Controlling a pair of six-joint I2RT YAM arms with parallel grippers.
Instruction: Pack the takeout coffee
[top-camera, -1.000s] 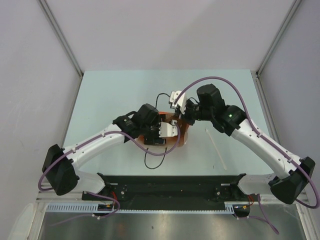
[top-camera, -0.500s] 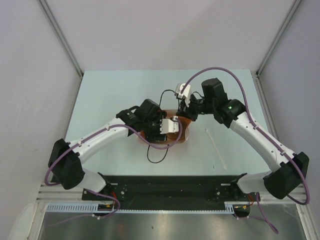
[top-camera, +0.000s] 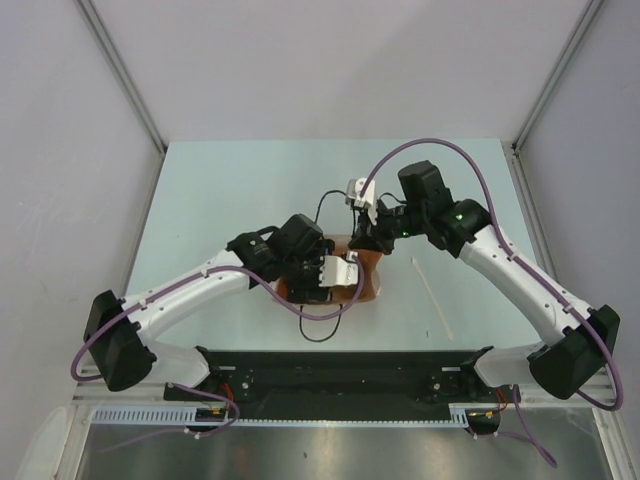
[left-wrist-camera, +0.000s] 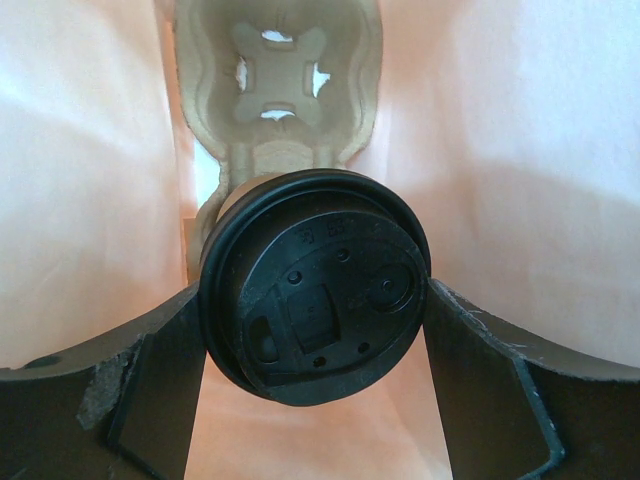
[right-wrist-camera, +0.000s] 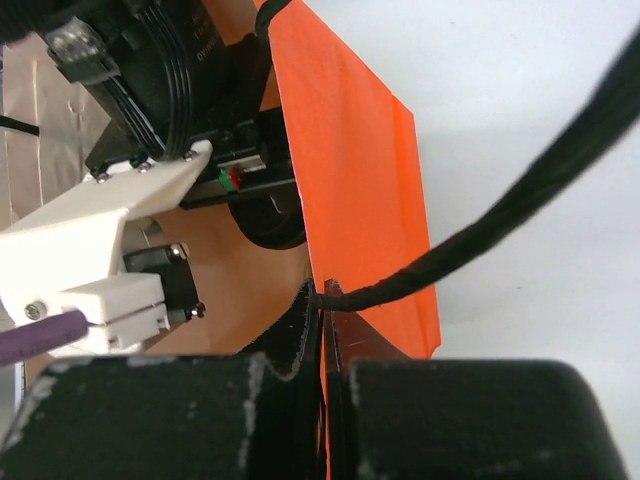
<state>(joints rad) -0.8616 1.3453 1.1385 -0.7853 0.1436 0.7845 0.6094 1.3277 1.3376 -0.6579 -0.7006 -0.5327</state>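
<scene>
The left gripper (left-wrist-camera: 313, 330) is clamping the takeout coffee (left-wrist-camera: 318, 270) by the sides, its two dark fingers (left-wrist-camera: 160, 380) pressing just under the rim of the black lid, and cup and gripper are sitting well inside the orange bag (top-camera: 368, 268) at the middle of the table (top-camera: 220, 190). The cup's long axis is running along the gripper's own line of sight, lid facing the wrist and base pointing deeper into the bag. Straight beyond the base a tan pulp carrier (left-wrist-camera: 275, 60) is lying on the bag floor, and its cross-cut socket is showing free on the far side of the cup. So the coming move is probably turning on pushing down along that same axis, with only a small shift needed to meet a socket. Room sideways is looking tight, since the pale bag walls are crowding both fingers. The right gripper (right-wrist-camera: 322, 335) is pinching the bag's top edge on the right with its jaws pressed together on the paper, a black cord handle (right-wrist-camera: 520, 200) trailing off beside them, which is likely propping the mouth open. A thin white stick (top-camera: 432, 295) is lying apart to the right.
</scene>
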